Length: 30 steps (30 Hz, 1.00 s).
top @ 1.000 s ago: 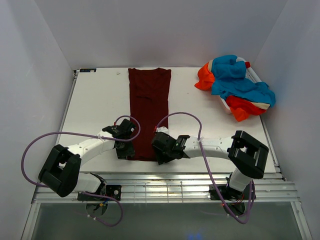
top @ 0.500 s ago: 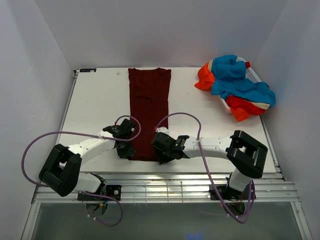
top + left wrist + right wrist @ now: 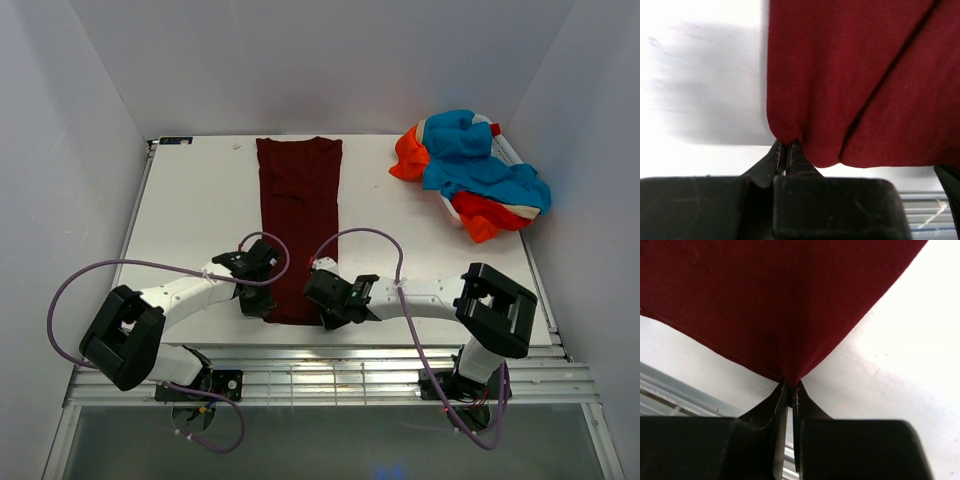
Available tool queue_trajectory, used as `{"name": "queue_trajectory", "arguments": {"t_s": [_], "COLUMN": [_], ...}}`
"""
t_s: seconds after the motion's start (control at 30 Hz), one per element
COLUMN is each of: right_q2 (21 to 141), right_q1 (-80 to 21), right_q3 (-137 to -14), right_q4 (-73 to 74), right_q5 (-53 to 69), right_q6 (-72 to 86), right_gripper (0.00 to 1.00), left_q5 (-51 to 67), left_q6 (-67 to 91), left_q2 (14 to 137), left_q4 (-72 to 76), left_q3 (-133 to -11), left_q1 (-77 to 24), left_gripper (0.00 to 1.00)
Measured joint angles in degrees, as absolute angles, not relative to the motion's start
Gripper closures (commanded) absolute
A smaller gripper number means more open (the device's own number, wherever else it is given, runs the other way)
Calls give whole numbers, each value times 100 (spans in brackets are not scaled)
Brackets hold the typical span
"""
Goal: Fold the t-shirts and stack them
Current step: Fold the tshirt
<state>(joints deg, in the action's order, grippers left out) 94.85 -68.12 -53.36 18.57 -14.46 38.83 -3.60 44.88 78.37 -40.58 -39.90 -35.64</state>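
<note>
Left pincer [image 3: 786, 148] pinched together on near-left hem corner of plain dark maroon soft cloth t-shirt [image 3: 298, 215]; my right pincer [image 3: 789, 388] likewise clamped on near-right corner. Shirt lies as long narrow strip on white table [image 3: 190, 210], collar at far end. Cloth looks light, limp, likely to sag and drag; corners best hold, lift both evenly. Far right, well apart: crumpled orange-red and turquoise shirts [image 3: 470, 180] in heap.

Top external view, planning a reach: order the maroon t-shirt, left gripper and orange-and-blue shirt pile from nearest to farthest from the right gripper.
1. maroon t-shirt: corner in the jaws of the right gripper.
2. left gripper: leftward, at the other near corner.
3. orange-and-blue shirt pile: far right corner.
</note>
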Motion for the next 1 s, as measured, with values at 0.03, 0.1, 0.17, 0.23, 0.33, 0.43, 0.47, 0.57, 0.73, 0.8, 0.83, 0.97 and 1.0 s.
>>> {"name": "queue_trajectory", "arguments": {"t_s": [0.03,0.1,0.17,0.23,0.33,0.43,0.47,0.57,0.73,0.8,0.83,0.97,1.0], "right_q2": [9454,9373,9301,9238,9220,9220,9220,9218,9242,9308,9362,9789,9959], "right_q1": [-6864,-6982,-7094,-7155,-7188,-7161,-7140,-6991,-6372,-6062,-5924,-5441,-5358], "right_q3": [-5323,-5284,-5277,-5334,-5730,-6401,-6630,-7102,-7188,-7185,-7185,-7229,-7290], "right_q4": [1918,2069,2281,2556,3044,3457,3520,3597,3623,3540,3457,3131,3085], "right_q5": [-1448,-1446,-1468,-1573,-1861,-2335,-2497,-2886,-3190,-3218,-3236,-3262,-3260], "right_q6": [3905,3959,4021,4058,4062,3999,3970,3828,3435,3229,3105,2624,2495], "right_gripper": [92,92,92,92,92,92,92,92,92,92,92,92,92], "left_q5": [-351,-294,-224,-193,-266,-541,-644,-987,-1525,-1691,-1758,-2029,-2091], "left_q6": [4501,4541,4584,4617,4637,4633,4628,4582,4431,4348,4307,4167,4130], "left_q2": [7826,7806,7762,7649,7435,7360,7360,7373,7636,7867,7999,8532,8665], "left_q4": [-4069,-4123,-4248,-4414,-4681,-4740,-4711,-4545,-4316,-4176,-4091,-3815,-3750], "left_q3": [-3990,-3986,-3983,-4012,-4340,-5046,-5282,-5736,-5920,-5927,-5927,-6031,-6095], "left_q1": [-3638,-3782,-3865,-3918,-3922,-3922,-3922,-3922,-3918,-3918,-3918,-3889,-3870], "left_gripper": [100,100,100,100,100,100,100,100,100,100,100,100,100]}}
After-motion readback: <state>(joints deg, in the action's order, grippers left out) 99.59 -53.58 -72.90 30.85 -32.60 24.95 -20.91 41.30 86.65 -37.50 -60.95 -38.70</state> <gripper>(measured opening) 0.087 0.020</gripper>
